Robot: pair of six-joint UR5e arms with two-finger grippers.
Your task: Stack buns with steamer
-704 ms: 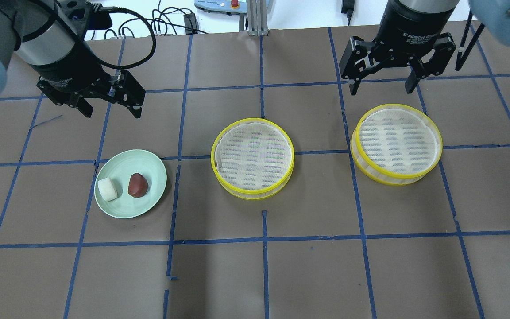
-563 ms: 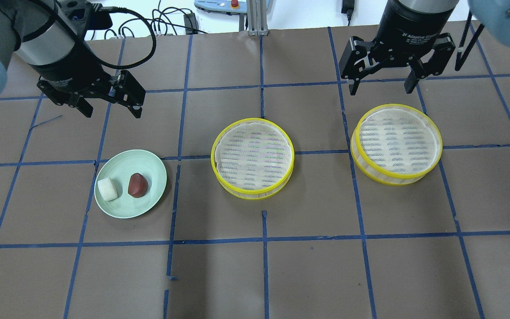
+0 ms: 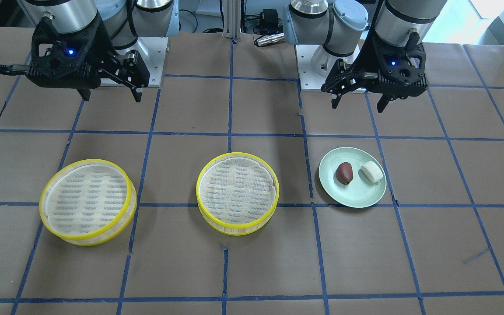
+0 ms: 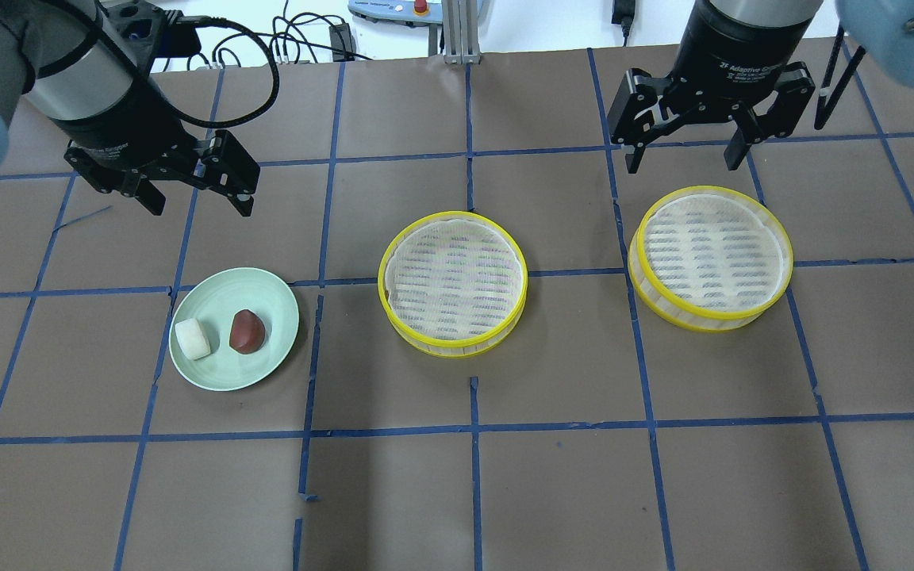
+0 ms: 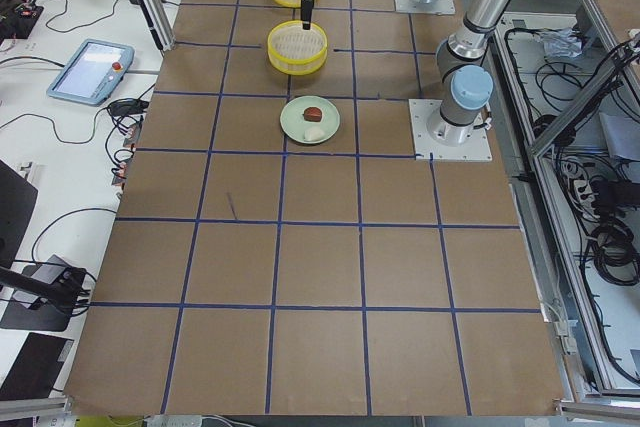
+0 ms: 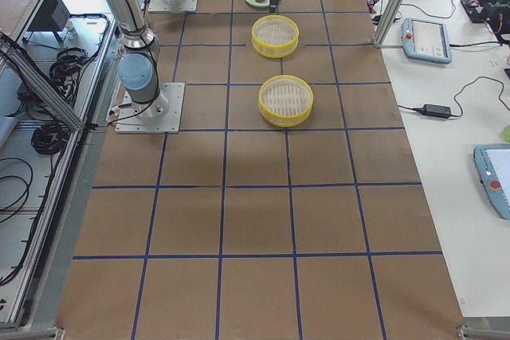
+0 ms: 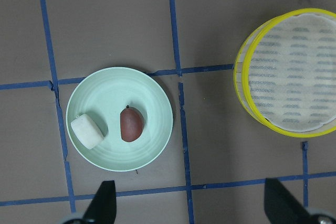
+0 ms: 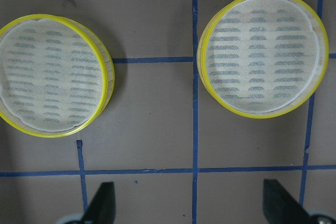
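- L gripper [image 4: 201, 202]: jaws spread wide, nothing btwn them, holding nothing. It hangs raised above the table [image 4: 552, 492], on the robot's L of the ctr steamer [image 4: 453, 347]. It touches nothing.
- L wrist cam: the 2 dark fingertips [image 7: 104, 205] sit at the bottom edge, far apart, w/ bare table btwn them. The plate and the ctr steamer both lie in this view.
- R gripper [image 4: 683, 162]: also wide open and carrying nothing. It hangs raised on the robot's R of the ctr steamer, by the 2nd steamer [image 4: 703, 321] but clear of it.
- R wrist cam: both steamers lie side by side in view, apart from each other.
- Red-brown bun [image 4: 247, 331]: egg-shaped, smooth. It lies on the plate [image 4: 255, 293], on the half nearer the ctr steamer.
- White bun [image 4: 193, 339]: short cylinder on the same plate, on the half away from the ctr steamer. It is just beside the red-brown bun, w/ a thin gap btwn the 2.
- Plate: pale green, round, flat on the table. It is on the robot's L of the ctr steamer, near it but not touching.
- Ctr steamer: round, yellow rim, slatted wall, pale mesh liner showing inside.
- 2nd steamer: same look, on the robot's R of the ctr steamer, apart from it and slightly farther from the robot base.
- Table: brown sheet w/ a blue tape grid.
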